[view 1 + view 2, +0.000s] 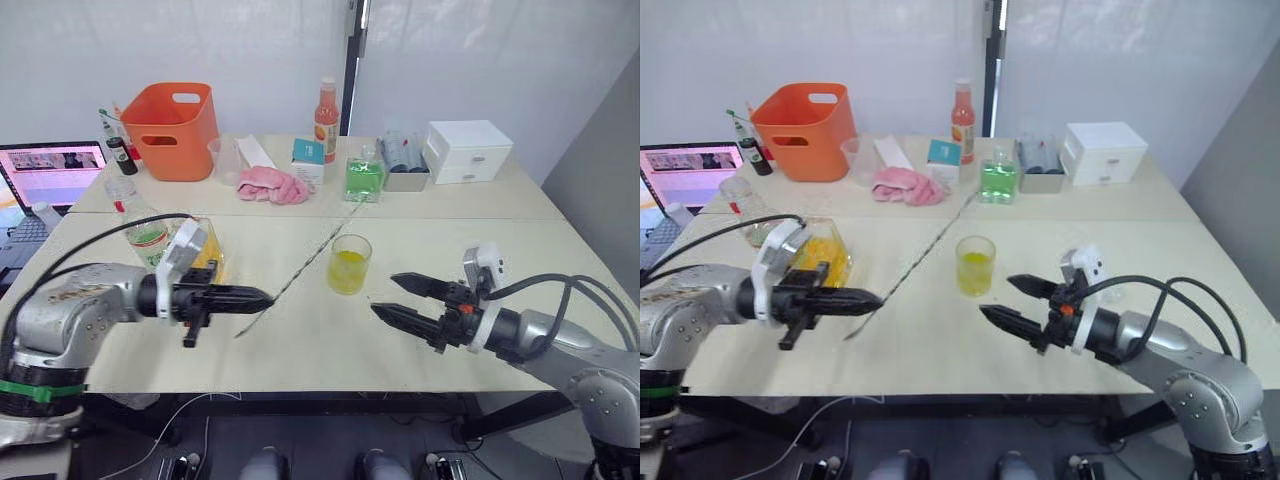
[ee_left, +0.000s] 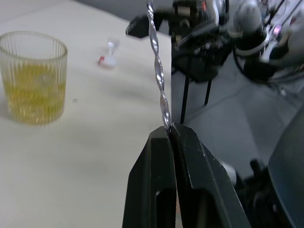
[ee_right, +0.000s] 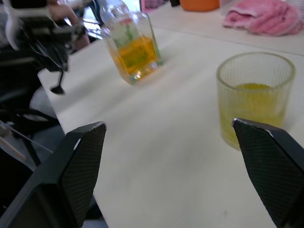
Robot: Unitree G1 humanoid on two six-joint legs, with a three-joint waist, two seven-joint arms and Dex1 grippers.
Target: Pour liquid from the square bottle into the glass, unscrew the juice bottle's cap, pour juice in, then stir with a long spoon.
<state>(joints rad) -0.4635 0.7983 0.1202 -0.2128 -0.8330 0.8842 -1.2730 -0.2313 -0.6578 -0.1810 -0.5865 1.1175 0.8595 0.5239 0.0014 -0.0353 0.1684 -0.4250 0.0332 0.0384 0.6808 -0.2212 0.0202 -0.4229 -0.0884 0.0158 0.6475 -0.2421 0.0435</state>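
The long, thin, twisted silver metal spoon (image 1: 300,268) is pinched about a third of the way up from its near end between the pressed-together black fingers of the left gripper (image 1: 262,297), and its shaft is seen running diagonally away across the pale table (image 1: 300,345) towards the far side. The clear ribbed glass tumbler holding yellow liquid (image 1: 349,263) stands just beside the shaft, between the two arms. The right gripper (image 1: 388,297) hovers near the glass with its fingers spread wide and nothing held. The squat square glass bottle of orange-yellow liquid (image 1: 821,250) stands close behind the left arm.

The spoon is judged light and stiff but slippery and prone to swivelling in a tip pinch; a hold nearer mid-shaft would probably steady it for stirring. The glass is judged fragile and easily tipped, so gentle contact is advised
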